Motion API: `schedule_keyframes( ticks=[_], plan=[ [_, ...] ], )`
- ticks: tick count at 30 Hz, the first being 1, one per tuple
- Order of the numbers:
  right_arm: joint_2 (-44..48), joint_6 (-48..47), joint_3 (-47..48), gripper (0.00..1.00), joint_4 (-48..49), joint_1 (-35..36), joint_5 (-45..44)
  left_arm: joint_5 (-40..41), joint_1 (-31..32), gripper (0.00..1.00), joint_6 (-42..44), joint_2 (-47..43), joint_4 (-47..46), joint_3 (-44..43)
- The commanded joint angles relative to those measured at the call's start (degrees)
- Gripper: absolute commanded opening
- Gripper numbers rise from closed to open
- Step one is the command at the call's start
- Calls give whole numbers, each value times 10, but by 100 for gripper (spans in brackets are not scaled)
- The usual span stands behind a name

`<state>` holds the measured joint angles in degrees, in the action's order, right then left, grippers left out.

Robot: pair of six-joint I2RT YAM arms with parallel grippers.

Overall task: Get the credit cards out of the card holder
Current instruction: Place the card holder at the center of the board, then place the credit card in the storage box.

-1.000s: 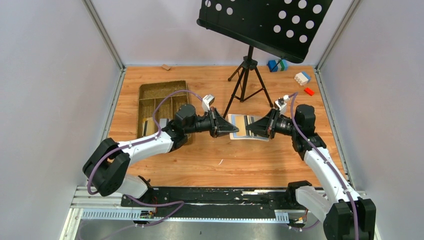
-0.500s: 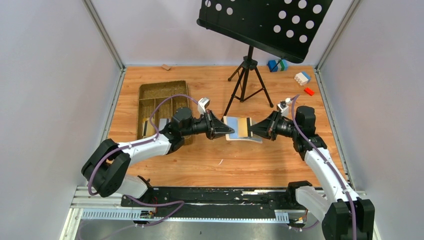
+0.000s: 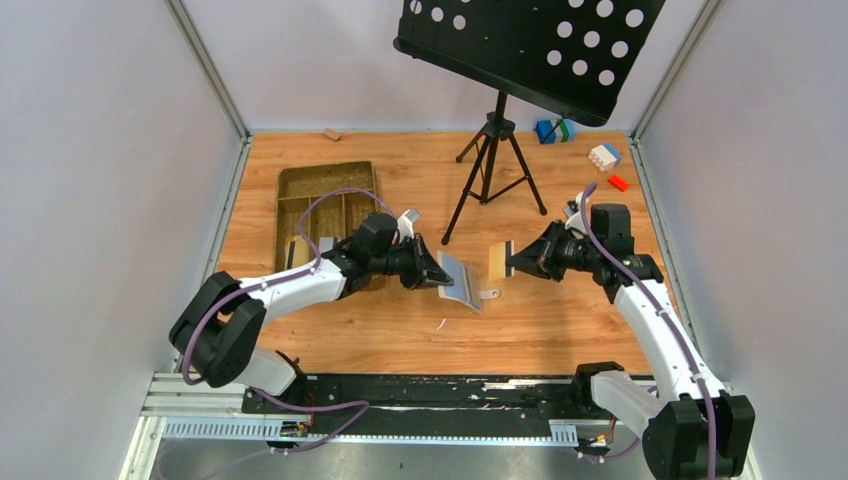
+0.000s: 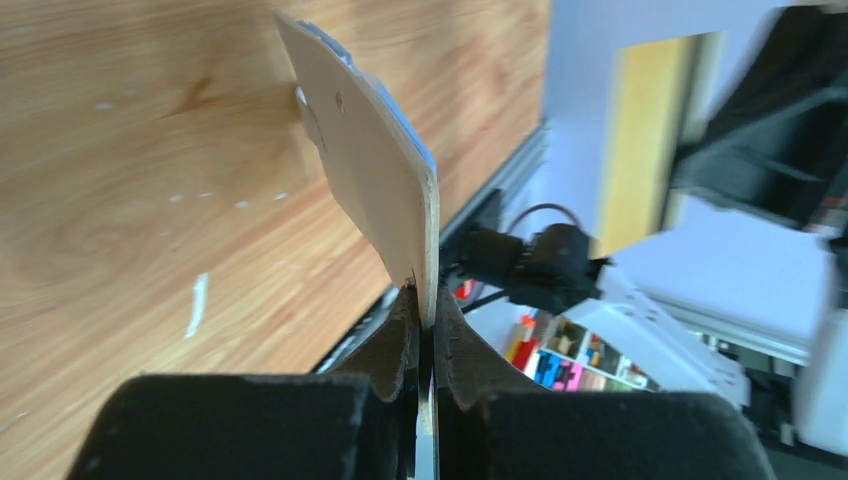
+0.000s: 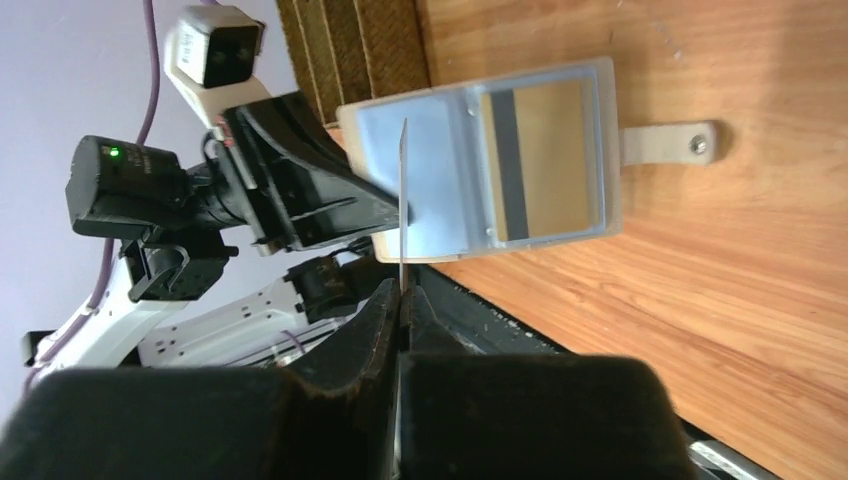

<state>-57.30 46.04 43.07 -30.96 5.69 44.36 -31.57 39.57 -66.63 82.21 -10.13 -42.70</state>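
My left gripper [image 3: 436, 275] is shut on one edge of the open cream-beige card holder [image 3: 461, 285], holding it tilted just above the table. In the left wrist view the holder [image 4: 370, 170] rises from the shut jaws [image 4: 425, 322]. My right gripper [image 3: 509, 260] is shut on an orange-yellow credit card [image 3: 495, 260], clear of the holder to its right. The right wrist view shows that card edge-on [image 5: 402, 190], the holder's light blue inside [image 5: 430, 160], its closure tab [image 5: 665, 143], and a card with a dark stripe [image 5: 545, 160] in a clear pocket.
A woven brown compartment tray [image 3: 322, 195] lies to the left, with flat card-like pieces [image 3: 292, 254] in its near end. A music stand's tripod [image 3: 489, 165] stands behind the holder. Toy bricks [image 3: 604, 155] lie at the back right.
The orange-yellow card has come out of the holder, and my right gripper has drawn back to the right with it. My left gripper has swung the holder nearer and tilted it.
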Motion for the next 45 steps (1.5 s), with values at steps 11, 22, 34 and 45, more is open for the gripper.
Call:
schedule_keyframes(
  ticks=[11,22,34,45],
  plan=[
    [-1,-81,30,0,-42,2,-30,67,6,23,211,61,183,-22],
    [-75,-49,30,0,45,71,-32,163,5,67,303,-25,387,-84],
    [-116,36,62,0,242,163,35,29,1,87,101,-175,79,-33],
    [-89,94,81,0,298,165,43,26,-34,67,-7,-180,-56,4]
  ],
)
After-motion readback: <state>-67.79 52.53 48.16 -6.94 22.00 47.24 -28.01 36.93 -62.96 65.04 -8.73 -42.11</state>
